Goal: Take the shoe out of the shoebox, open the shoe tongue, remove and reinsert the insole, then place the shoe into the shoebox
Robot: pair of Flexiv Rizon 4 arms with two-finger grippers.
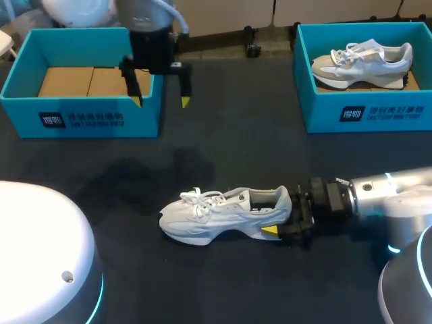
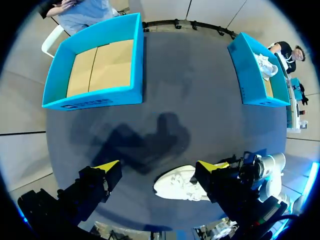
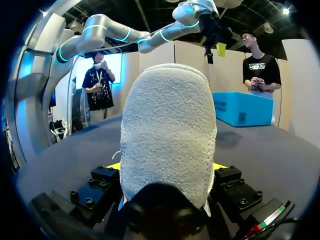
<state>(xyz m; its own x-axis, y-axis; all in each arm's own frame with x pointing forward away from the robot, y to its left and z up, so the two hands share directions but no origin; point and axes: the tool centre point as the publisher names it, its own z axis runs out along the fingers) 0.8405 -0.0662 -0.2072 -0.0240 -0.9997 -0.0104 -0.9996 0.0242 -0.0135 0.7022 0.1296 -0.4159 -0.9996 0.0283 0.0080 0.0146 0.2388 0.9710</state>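
Note:
A white sneaker (image 1: 216, 214) lies on its sole on the dark table, toe pointing left. My right gripper (image 1: 280, 213) comes in from the right and is shut on the shoe's heel, one yellow fingertip (image 1: 270, 231) showing on the near side. In the right wrist view the fuzzy heel (image 3: 167, 135) stands between the fingers and hides most of both tips. My left gripper (image 1: 161, 101) hangs open and empty high over the table by the left shoebox (image 1: 81, 121). Its wrist view looks down on the sneaker (image 2: 177, 185) under its right fingertip (image 2: 212, 165).
The left blue shoebox (image 2: 95, 97) holds only brown cardboard. A second blue shoebox (image 1: 378, 111) at the back right holds a grey and white sneaker (image 1: 364, 61). Bare dark table lies between the boxes and in front of the shoe.

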